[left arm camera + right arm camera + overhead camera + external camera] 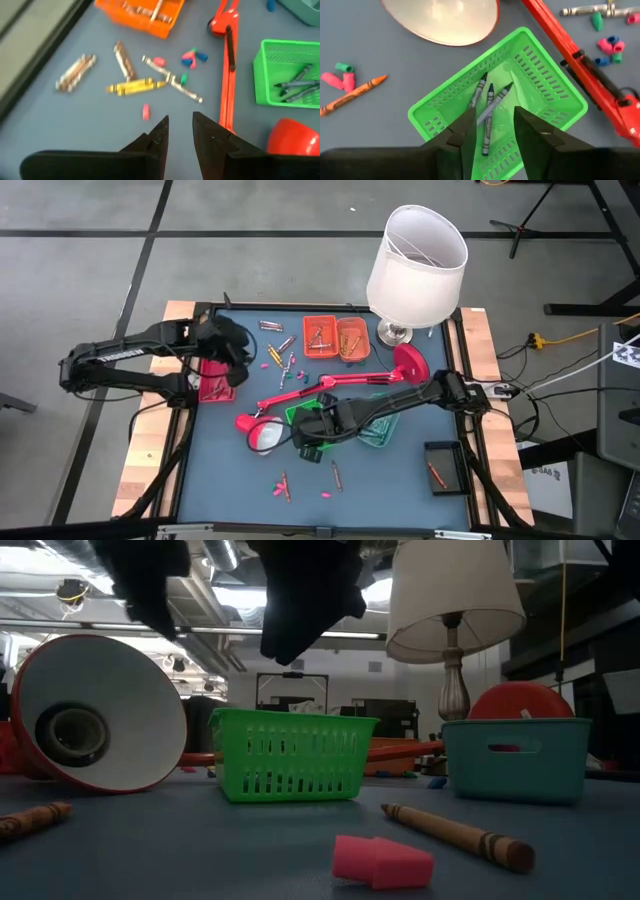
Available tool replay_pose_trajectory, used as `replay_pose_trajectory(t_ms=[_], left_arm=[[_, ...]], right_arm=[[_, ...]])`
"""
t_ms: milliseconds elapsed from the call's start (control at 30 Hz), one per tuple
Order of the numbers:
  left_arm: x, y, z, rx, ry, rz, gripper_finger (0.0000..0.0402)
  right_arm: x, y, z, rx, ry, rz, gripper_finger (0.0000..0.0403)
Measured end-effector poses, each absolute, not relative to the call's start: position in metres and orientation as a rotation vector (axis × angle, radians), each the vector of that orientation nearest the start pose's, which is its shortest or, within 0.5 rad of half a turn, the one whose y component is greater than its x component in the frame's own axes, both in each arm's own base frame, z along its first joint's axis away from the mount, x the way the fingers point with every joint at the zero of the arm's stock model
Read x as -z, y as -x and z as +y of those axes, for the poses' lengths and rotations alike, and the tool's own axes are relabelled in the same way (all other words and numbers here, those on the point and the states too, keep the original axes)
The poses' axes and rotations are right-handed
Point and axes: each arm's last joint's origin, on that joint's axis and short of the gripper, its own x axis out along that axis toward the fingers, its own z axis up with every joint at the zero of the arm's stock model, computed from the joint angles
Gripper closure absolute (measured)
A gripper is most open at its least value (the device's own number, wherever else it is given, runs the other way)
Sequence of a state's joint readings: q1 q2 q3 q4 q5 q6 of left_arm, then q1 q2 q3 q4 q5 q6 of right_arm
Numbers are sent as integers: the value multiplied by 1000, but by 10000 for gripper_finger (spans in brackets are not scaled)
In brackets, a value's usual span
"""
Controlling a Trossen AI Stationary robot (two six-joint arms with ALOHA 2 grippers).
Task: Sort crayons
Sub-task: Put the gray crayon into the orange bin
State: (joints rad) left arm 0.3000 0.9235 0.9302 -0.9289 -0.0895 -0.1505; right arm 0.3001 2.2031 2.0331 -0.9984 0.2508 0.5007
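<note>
Three crayons (487, 112) sit in the green basket (555, 95); right gripper (493, 131) hovers above, jaws apart, empty. Left gripper (180, 135), narrowly parted, empty, could clip the lamp arm (227, 85) when reaching.

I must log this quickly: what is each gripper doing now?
Left gripper: open, holding nothing.
Right gripper: open, empty, above the green slotted plastic basket.

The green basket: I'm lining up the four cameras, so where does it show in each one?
High view: green basket at table centre, mostly under the right arm.
Low view: centre, standing on the table.
Left wrist view: right edge, dark crayons inside.
Right wrist view: centre, three dark crayons in it, right gripper open above.
Shared landmark: the red lamp arm beside the basket.
</note>
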Motion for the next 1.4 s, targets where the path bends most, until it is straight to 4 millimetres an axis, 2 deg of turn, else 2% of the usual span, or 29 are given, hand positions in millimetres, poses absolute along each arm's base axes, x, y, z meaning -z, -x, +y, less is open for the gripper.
replay_pose_trajectory(t_ms=[200,333,500,767,1033,1200,1400], left_arm=[[-284,-186,62,-305,84,947,342],[-265,-206,74,-262,20,1032,348],[-236,-222,88,-215,-17,1183,351],[-199,-235,104,-155,-23,1356,351],[-178,-245,113,-147,-48,1394,350],[-174,-249,114,-181,73,1355,320],[-176,-257,114,-323,334,1240,270]], right_arm=[[-265,-433,127,202,-58,1120,275],[-286,-416,121,224,-12,1144,275],[-301,-400,114,286,50,1173,276],[-299,-389,110,343,120,1264,276],[-299,-384,108,354,142,1314,276],[-298,-384,108,354,142,1314,276],[-298,-385,108,354,141,1313,276]])
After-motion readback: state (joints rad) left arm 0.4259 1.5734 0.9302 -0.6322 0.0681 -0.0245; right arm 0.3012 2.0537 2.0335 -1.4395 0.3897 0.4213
